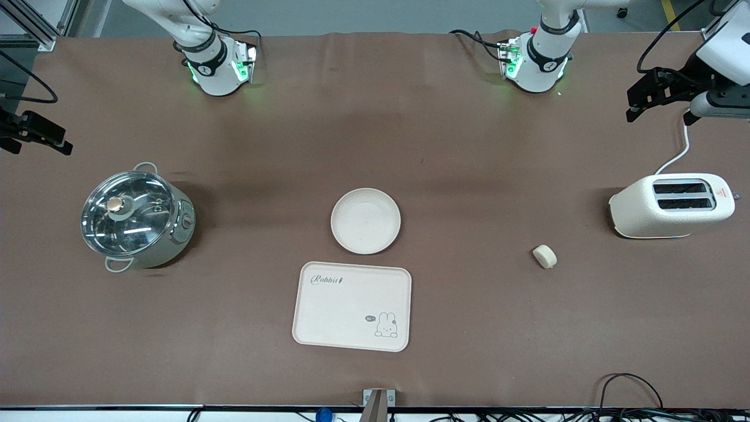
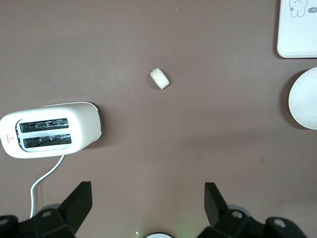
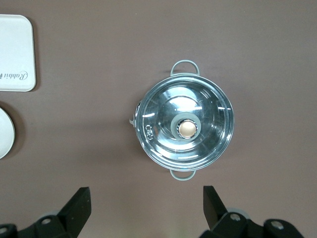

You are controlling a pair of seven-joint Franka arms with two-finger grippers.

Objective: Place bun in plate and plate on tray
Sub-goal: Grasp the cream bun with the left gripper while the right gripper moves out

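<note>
The bun (image 1: 544,256) lies on the brown table toward the left arm's end, nearer to the front camera than the toaster; it also shows in the left wrist view (image 2: 159,78). The round plate (image 1: 365,221) sits empty mid-table, and the left wrist view catches its edge (image 2: 304,99). The tray (image 1: 352,306) lies just nearer to the front camera than the plate, apart from it. My left gripper (image 1: 636,102) (image 2: 147,198) is open and empty, high over the table's end by the toaster. My right gripper (image 1: 41,143) is open and empty, high over the pot's end (image 3: 146,198).
A lidded steel pot (image 1: 136,218) stands toward the right arm's end, below the right wrist camera (image 3: 184,128). A cream toaster (image 1: 672,205) with a white cable stands toward the left arm's end. Cables hang along the table's front edge.
</note>
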